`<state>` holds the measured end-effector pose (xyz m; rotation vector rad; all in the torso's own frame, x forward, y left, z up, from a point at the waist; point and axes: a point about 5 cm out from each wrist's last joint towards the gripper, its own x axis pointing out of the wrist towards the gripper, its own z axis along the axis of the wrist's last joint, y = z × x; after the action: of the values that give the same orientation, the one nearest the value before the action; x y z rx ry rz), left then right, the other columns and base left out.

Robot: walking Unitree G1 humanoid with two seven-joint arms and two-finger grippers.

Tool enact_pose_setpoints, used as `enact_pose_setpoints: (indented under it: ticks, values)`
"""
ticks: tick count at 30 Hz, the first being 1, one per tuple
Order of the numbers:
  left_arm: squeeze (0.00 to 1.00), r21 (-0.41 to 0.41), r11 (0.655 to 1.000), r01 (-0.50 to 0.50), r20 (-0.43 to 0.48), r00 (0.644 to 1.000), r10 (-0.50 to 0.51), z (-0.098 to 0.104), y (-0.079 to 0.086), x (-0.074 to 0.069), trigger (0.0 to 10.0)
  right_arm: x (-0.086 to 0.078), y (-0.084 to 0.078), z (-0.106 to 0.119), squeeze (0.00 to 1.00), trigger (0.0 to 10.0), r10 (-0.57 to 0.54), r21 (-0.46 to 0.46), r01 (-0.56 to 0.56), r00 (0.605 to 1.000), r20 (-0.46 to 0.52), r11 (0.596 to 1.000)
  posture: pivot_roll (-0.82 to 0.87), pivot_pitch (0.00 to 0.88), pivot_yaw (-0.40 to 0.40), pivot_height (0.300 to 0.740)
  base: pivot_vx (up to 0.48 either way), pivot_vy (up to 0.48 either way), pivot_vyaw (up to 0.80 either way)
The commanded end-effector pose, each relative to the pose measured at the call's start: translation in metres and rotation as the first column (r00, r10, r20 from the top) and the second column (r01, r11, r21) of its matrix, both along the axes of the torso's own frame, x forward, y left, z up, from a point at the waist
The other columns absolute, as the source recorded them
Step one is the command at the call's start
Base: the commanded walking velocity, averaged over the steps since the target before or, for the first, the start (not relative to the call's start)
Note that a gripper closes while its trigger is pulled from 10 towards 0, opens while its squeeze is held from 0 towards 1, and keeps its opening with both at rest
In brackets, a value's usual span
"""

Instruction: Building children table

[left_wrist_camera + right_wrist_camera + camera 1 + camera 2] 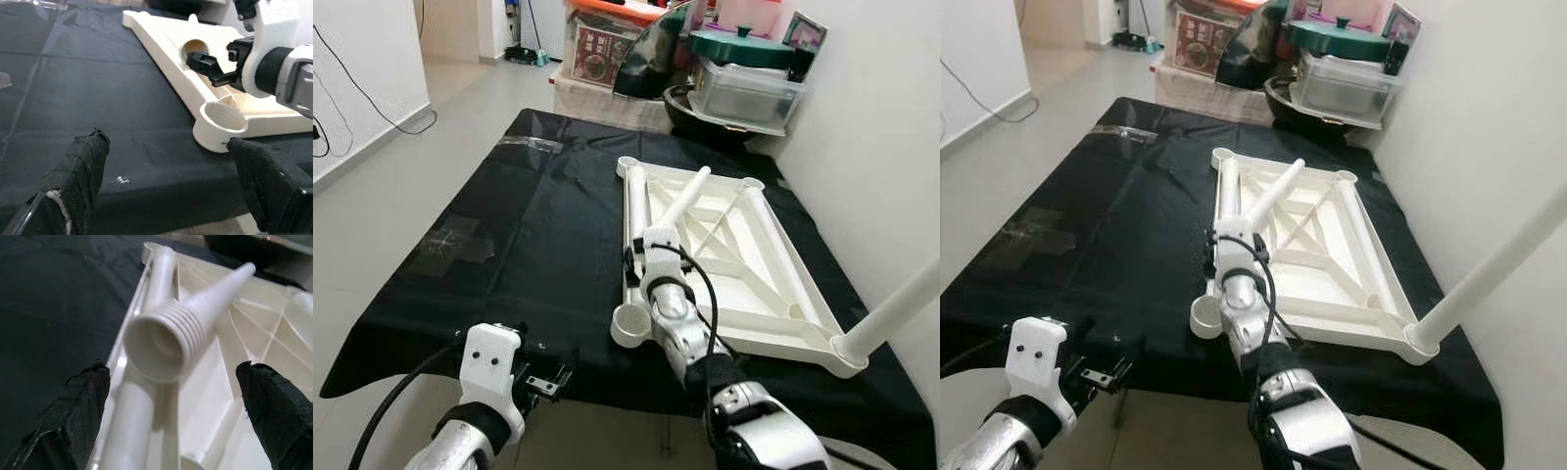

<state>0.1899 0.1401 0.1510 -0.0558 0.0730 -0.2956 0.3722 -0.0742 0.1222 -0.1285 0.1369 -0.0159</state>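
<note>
A white children's table top lies upside down on a black cloth. One white leg stands screwed into its near right corner. The near left corner socket is empty. Three loose legs lie on the underside: one along the left edge, one along the right, and one diagonal. My right gripper hovers open over the left edge, and the diagonal leg's threaded end sits between its fingers without touching them. My left gripper is open, low at the cloth's near edge, facing the empty socket.
The black cloth covers a work table and has clear tape patches. Storage boxes and a dark bowl crowd the far end. A white wall runs close along the right. Pale tile floor lies to the left.
</note>
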Motion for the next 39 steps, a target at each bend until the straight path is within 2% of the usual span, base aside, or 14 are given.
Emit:
enact_pose_setpoints:
  ticks: [1, 10, 18, 27, 32, 39]
  values:
    - [0.0, 0.016, 0.999, 0.031, -0.021, 0.999, -0.031, 0.0, -0.004, -0.004, 10.0, 0.002, -0.006, 0.006, 0.0, 10.0, -0.029, -0.006, 0.029, 0.999, 0.015, 1.0, 0.15, 0.07, -0.138, 0.74, 0.0, 0.0, 0.0]
    - [0.0, 0.026, 0.998, 0.052, -0.04, 0.998, -0.051, 0.002, -0.005, -0.01, 10.0, -0.002, 0.001, 0.013, 0.0, 10.0, -0.031, 0.002, 0.031, 0.999, 0.045, 1.0, 0.15, 0.111, -0.113, 0.74, 0.0, 0.0, 0.0]
    - [0.0, 0.024, 0.998, 0.066, -0.052, 0.997, -0.064, 0.003, -0.007, -0.012, 10.0, -0.002, -0.001, 0.018, 0.0, 10.0, -0.058, 0.005, 0.058, 0.996, 0.067, 0.998, 0.14, 0.138, -0.107, 0.74, 0.0, 0.0, 0.0]
    - [0.0, 0.007, 0.998, 0.069, -0.076, 0.995, -0.069, 0.004, -0.013, -0.021, 10.0, -0.002, 0.007, 0.033, 0.0, 10.0, -0.052, 0.016, 0.051, 0.993, 0.11, 0.999, 0.13, 0.176, -0.116, 0.74, 0.0, 0.0, 0.0]
    - [0.0, -0.006, 0.998, 0.064, -0.091, 0.994, -0.064, 0.003, -0.015, -0.025, 10.0, 0.0, 0.018, 0.038, 0.0, 10.0, -0.021, 0.022, 0.019, 0.993, 0.113, 1.0, 0.13, 0.202, -0.13, 0.74, 0.0, 0.0, 0.0]
    - [0.0, -0.015, 0.999, 0.051, -0.103, 0.993, -0.052, 0.004, -0.016, -0.03, 10.0, 0.001, 0.019, 0.041, 0.0, 10.0, -0.028, 0.023, 0.026, 0.993, 0.114, 0.999, 0.13, 0.225, -0.145, 0.74, 0.0, 0.0, 0.0]
